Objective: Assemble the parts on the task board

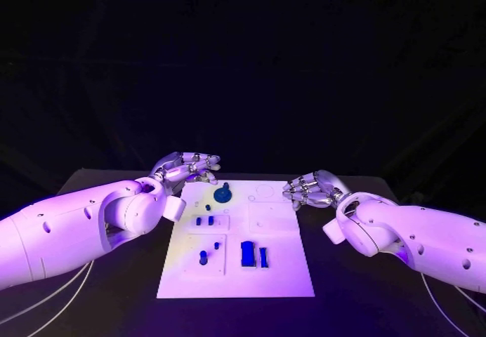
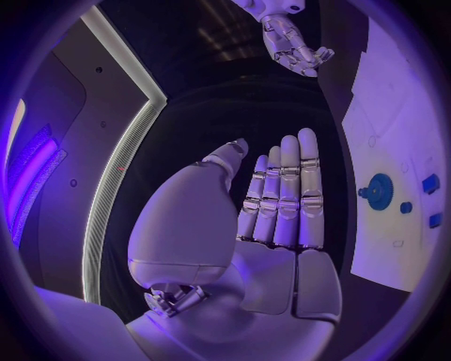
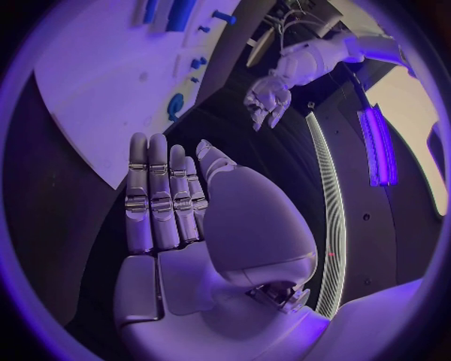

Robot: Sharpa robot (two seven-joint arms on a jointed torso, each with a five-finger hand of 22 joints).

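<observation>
The white task board (image 1: 284, 281) lies in the middle of the black table. A round blue part (image 1: 222, 192) sits near its far edge, small blue parts (image 1: 206, 220) lie mid-left, and taller blue parts (image 1: 248, 253) stand nearer me. My left hand (image 1: 187, 167) hovers by the board's far left corner; the left wrist view shows the left hand (image 2: 273, 218) flat and empty, beside the board (image 2: 395, 113) and the round part (image 2: 379, 191). My right hand (image 1: 312, 189) is at the board's right edge; it (image 3: 179, 210) is flat and empty too.
Black table (image 1: 112, 309) surrounds the board on both sides. The right hand (image 2: 292, 41) appears across the table in the left wrist view, and the left hand (image 3: 267, 94) in the right wrist view. The board (image 3: 94, 90) carries several blue parts (image 3: 179, 11).
</observation>
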